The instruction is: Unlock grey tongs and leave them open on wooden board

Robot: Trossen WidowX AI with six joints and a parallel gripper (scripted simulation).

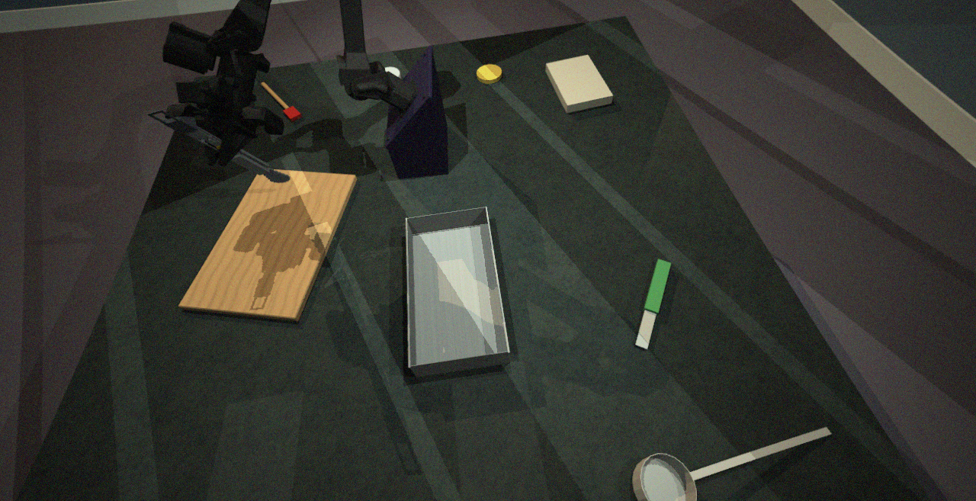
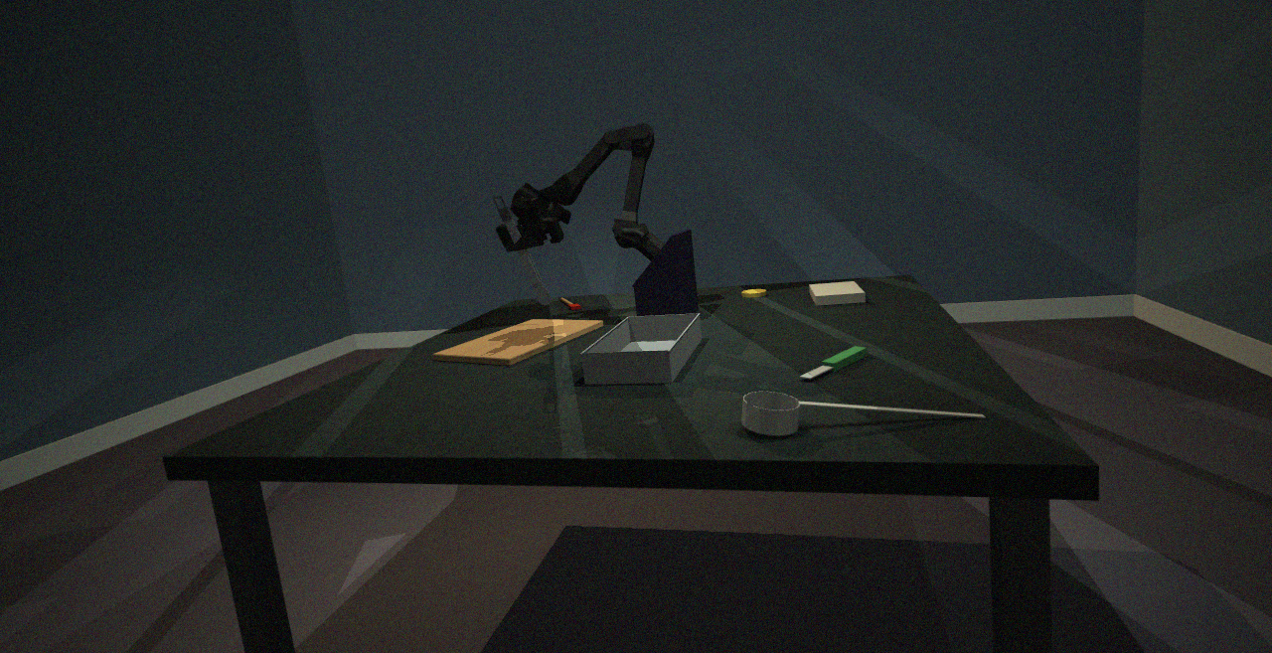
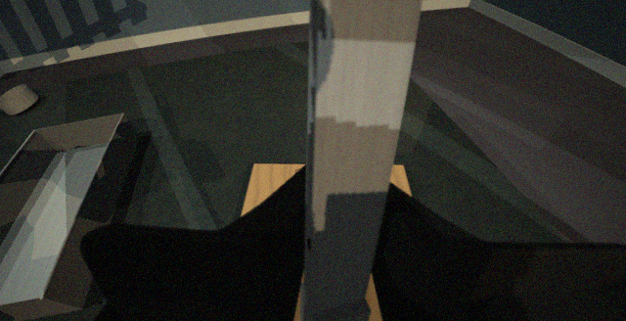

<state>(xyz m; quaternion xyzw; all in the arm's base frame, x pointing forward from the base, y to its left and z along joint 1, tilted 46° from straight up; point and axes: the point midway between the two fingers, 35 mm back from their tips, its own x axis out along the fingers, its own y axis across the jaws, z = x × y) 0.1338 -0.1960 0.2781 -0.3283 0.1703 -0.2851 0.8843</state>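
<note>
The grey tongs are in the air, shut in my gripper. They are steeply tilted, with the scalloped tips low and the pull ring at the upper end. Their arms look close together; the lock's state cannot be told. The fingers hide part of the tongs. The wooden board lies on the table; in the top view the tips show over its far edge, above it. The roasting tin stands empty beside the board.
The dark arm mount stands behind the tin. A red-headed tool lies behind the board. A yellow disc, a cream block, a green-handled knife and a pan are farther right.
</note>
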